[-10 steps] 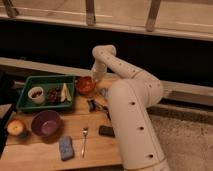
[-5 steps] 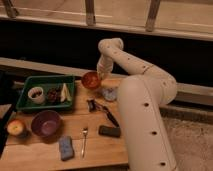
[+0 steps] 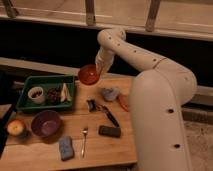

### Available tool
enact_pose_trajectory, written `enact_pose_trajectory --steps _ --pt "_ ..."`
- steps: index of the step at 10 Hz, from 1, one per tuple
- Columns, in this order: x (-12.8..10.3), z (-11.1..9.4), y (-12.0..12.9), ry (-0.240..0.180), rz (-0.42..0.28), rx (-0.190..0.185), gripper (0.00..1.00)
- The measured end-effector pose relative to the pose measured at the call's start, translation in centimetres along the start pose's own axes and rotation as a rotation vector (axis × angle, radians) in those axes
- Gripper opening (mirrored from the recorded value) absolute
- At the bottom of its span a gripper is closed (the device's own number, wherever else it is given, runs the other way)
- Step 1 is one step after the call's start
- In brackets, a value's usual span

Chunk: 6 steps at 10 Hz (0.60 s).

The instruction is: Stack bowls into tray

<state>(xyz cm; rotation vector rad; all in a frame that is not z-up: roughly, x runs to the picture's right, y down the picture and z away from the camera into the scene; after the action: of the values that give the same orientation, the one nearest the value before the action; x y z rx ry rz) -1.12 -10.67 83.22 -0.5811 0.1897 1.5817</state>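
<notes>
The end effector [image 3: 99,68] hangs at the far side of the table [image 3: 102,152], and from where I stand it looks clamped on the right rim of the orange-brown bowl [image 3: 89,75]. The bowl juts out to its left, lifted off the wood and tipped a little.

Just below and to the left of it lies the green tray [image 3: 50,78], its right end nearest the bowl. The tray is not bare. A white cup [image 3: 36,94] stands at the end farthest from the end effector, with a dark clump and a pale wedge between the cup and the near wall. Farther out, towards me and to the left, the purple bowl [image 3: 46,123] sits on the table, well apart from the end effector. An apple [image 3: 16,127] lies just left of it. Below and to the right of the end effector is a grey-blue lump [image 3: 110,93], then a dark tool [image 3: 107,115].

The worry is room. A low swing could clip the tray's raised wall. If the bowl comes down on the wedge or the clump, it will likely sit crooked. A one-sided hold on a glossy rim could slip. The smaller bowl going in first also leaves the wider purple one nothing to nest into.
</notes>
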Motion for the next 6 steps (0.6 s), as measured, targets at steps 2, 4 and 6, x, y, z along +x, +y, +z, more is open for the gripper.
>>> enact_pose_trajectory --steps 2,4,6 --pt "2.1 -1.3 2.2 -0.002 -0.089 -0.017 0.0" --pt "5.3 -2.1 5.8 0.006 -0.205 -0.047 0.0" --pt "8.0 -2.7 8.8 0.033 -0.293 -0.099 0.0"
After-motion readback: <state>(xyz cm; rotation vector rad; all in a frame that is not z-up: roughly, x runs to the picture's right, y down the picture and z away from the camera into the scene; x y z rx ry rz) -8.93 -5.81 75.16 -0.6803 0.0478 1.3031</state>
